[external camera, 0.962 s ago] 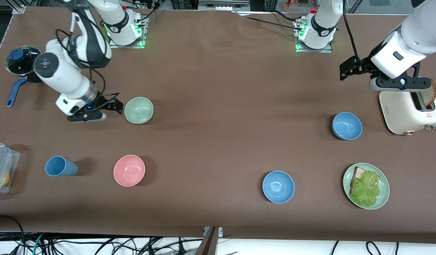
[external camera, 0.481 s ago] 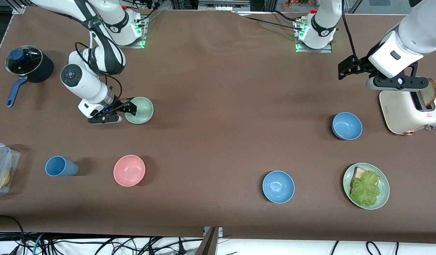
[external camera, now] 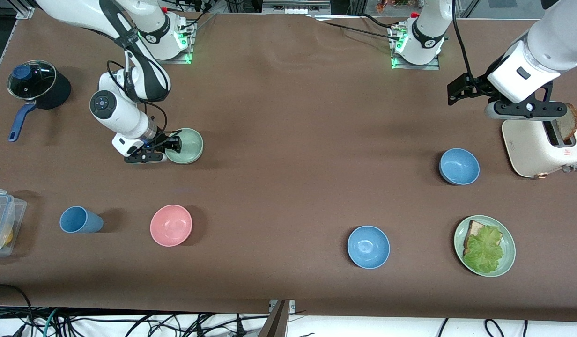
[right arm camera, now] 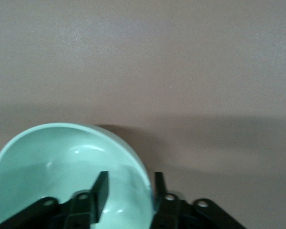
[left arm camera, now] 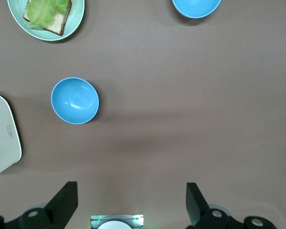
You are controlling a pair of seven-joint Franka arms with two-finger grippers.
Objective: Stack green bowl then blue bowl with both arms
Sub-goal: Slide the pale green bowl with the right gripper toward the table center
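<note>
A brown-covered table (external camera: 293,93) fills the room's view; tangled cables (external camera: 82,323) lie along what seems a pale floor

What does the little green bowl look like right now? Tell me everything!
The green bowl is small, round, pale sage green, plain and glossy, empty, sitting upright on the brown table. It lies toward the right arm's end, farther from the front camera than the pink bowl. The right gripper straddles its rim, one finger inside, one outside.

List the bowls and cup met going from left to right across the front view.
Blue cup → pink bowl → green bowl → nearer blue bowl → farther blue bowl.
</note>
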